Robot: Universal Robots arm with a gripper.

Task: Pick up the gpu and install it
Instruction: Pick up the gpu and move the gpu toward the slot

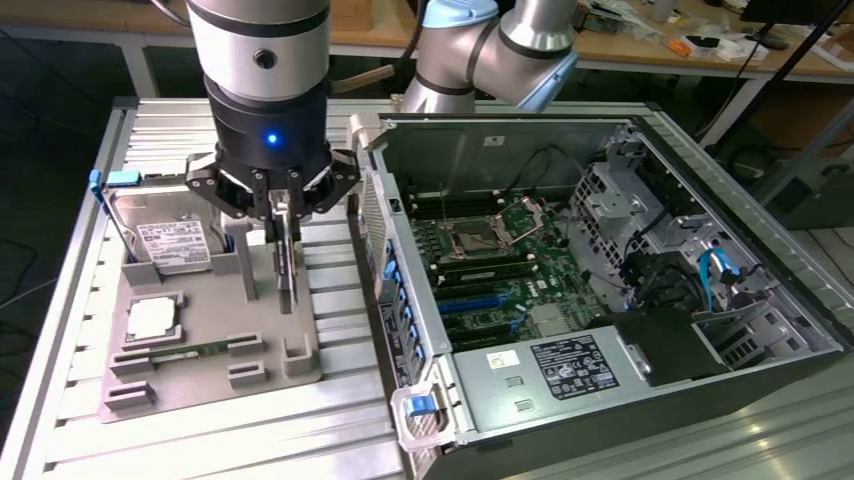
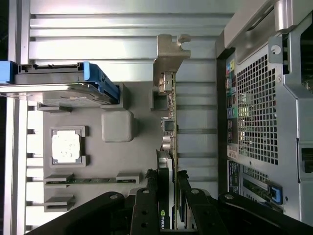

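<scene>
Fingers (image 2: 146,205) half-closed — gripping the upright gpu (image 2: 167,105).

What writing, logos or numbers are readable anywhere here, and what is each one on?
Only one word here is clear enough to quote.
graphics card: a small green logo on its black edge; the lettering beside it reads "NVIDIA".
power supply: black label with white print, too small to read.
hard drive: white label, too blurred to read.
computer case: coloured stickers on its back, unreadable.
</scene>
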